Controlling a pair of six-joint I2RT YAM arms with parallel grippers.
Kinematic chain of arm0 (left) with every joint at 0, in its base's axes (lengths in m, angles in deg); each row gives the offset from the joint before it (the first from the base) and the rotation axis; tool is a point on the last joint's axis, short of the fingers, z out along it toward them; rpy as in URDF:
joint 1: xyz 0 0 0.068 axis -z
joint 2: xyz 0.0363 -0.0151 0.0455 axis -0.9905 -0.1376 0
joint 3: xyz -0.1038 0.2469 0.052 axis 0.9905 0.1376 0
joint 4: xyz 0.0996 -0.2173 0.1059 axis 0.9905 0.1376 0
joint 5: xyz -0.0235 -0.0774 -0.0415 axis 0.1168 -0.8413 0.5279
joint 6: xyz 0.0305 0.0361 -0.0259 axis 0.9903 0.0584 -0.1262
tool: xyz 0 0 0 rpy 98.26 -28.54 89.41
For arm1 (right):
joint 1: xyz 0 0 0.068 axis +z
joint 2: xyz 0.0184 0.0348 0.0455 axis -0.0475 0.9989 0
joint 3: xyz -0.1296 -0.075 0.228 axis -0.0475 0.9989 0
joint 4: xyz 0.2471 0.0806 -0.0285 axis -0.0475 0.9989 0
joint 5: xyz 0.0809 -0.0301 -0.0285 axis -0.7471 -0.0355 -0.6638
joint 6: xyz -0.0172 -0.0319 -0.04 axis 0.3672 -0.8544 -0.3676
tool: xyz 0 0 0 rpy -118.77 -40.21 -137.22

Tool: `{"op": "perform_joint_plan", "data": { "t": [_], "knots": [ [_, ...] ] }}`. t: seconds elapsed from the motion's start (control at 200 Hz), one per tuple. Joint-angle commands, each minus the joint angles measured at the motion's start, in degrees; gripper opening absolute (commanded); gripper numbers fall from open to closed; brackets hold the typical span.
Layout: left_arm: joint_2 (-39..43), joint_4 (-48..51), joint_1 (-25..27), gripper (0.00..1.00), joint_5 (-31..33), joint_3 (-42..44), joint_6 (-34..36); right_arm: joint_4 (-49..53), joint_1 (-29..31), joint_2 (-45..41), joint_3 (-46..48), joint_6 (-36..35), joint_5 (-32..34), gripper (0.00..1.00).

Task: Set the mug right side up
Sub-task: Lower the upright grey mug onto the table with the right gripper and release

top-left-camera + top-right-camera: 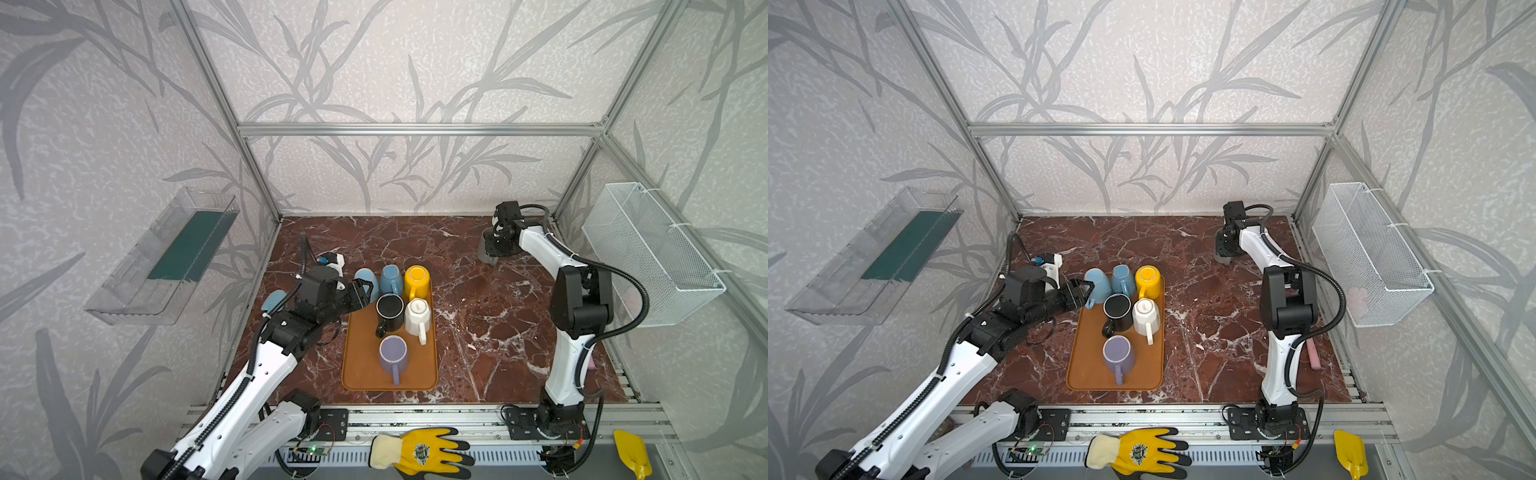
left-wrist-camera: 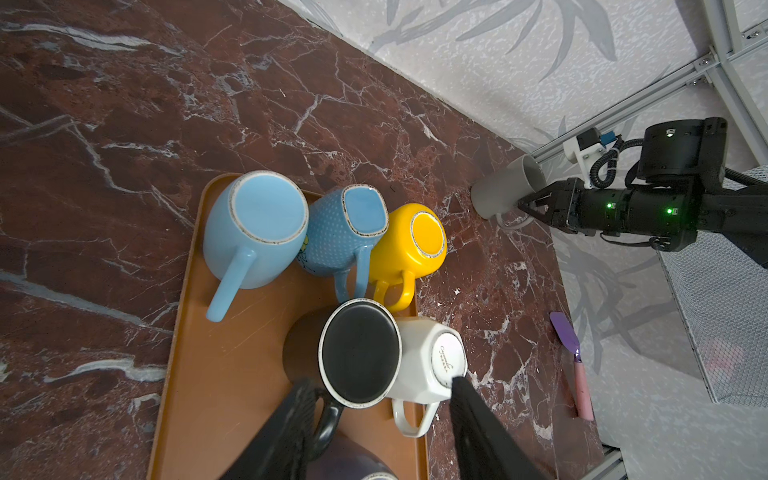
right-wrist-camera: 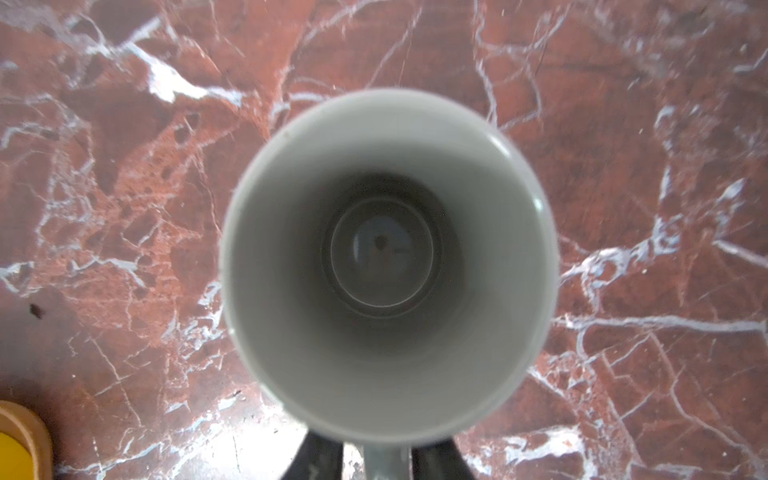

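One grey mug (image 3: 390, 257) stands upright near the tabletop's (image 1: 415, 241) far right corner, so we judge the turn done; our right gripper (image 2: 530, 206) straddles its handle (image 3: 386, 461), jaws narrow, whether gripping we cannot tell; our left gripper (image 1: 365, 293) hangs half open, empty; next calls for letting go and lifting clear

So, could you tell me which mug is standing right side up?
The grey mug, off the tray: its mouth faces up, while those on the tray show their bases.
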Motion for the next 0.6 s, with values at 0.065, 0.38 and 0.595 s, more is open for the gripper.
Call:
{"op": "perform_joint_plan", "data": {
  "t": [0.065,0.38,0.595],
  "knots": [
    [-0.9,4.1,0.2,0.55,2.1,-2.4,1.7,1.8,-0.3,0.1,-2.2,0.3,-1.1,0.36],
    [-4.7,9.8,0.1,0.55,5.3,-4.6,4.7,3.2,-0.3,-5.9,1.2,0.0,-1.9,0.51],
    [-8.9,14.4,0.1,0.54,8.3,-5.2,7.5,1.1,-0.3,-14.6,9.7,0.6,-5.2,0.55]
  ]
}}
